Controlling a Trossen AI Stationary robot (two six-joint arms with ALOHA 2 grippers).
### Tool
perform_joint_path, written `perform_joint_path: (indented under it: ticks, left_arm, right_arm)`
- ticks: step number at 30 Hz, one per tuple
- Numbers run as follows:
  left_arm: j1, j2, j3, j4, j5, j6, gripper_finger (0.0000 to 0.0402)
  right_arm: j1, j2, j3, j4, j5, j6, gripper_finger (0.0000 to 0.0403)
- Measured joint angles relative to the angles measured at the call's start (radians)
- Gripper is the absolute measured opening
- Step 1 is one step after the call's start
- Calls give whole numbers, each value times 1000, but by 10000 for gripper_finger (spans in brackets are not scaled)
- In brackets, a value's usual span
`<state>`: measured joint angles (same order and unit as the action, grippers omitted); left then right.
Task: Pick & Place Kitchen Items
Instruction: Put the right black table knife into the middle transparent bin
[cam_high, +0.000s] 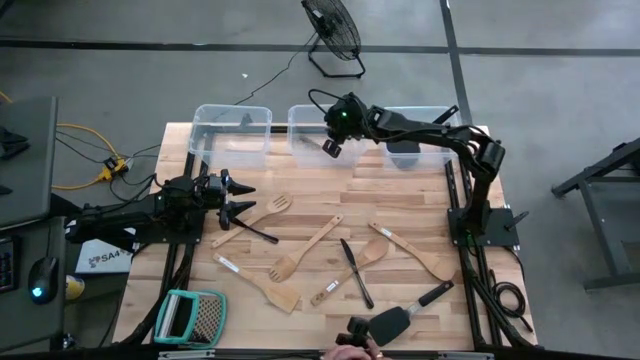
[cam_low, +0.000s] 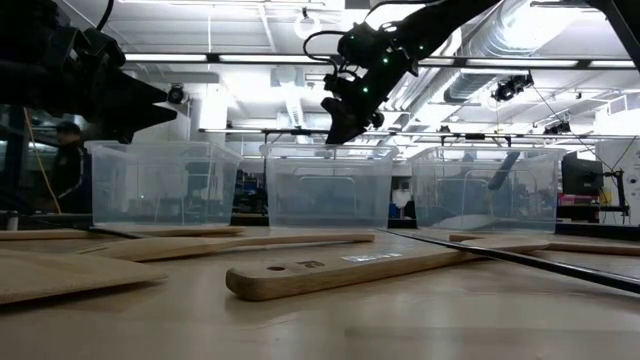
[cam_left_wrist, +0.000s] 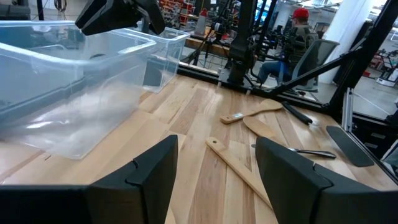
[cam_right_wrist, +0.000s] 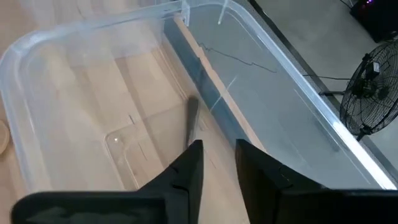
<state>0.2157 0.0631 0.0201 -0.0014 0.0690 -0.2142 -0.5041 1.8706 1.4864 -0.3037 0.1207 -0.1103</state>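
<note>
High view shows pale wooden spoons and spatulas (cam_high: 305, 250) scattered on the worktop (cam_high: 420, 195): likely light, stiff and smooth, best pinched mid-handle, while the left gripper (cam_high: 238, 196) waits jaws wide and the right gripper (cam_high: 331, 147) hovers over the clear middle bin (cam_high: 300, 118), jaws narrowly parted.

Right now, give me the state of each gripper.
Left gripper: open, holding nothing, hovering at the table's left side.
Right gripper: above the middle bin; cannot tell if open or closed.

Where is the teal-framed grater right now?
In the high view, the teal-framed grater lies at the table's near-left corner, below the left hand.
</note>
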Motion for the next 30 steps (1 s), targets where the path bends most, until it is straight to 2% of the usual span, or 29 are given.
perform_joint_path:
  ticks: [6, 13, 20, 30]
  left_arm:
    - [0, 0, 0, 0, 0, 0, 214]
    - [0, 0, 0, 0, 0, 0, 214]
    - [0, 0, 0, 0, 0, 0, 214]
    - [0, 0, 0, 0, 0, 0, 214]
  right_arm:
    - [1, -8, -1, 9, -7, 4, 137]
    - [13, -85, -1, -2, -53, 10, 178]
    - [55, -172, -1, -118, -53, 132, 184]
    - [178, -278, -1, -422, -53, 403, 186]
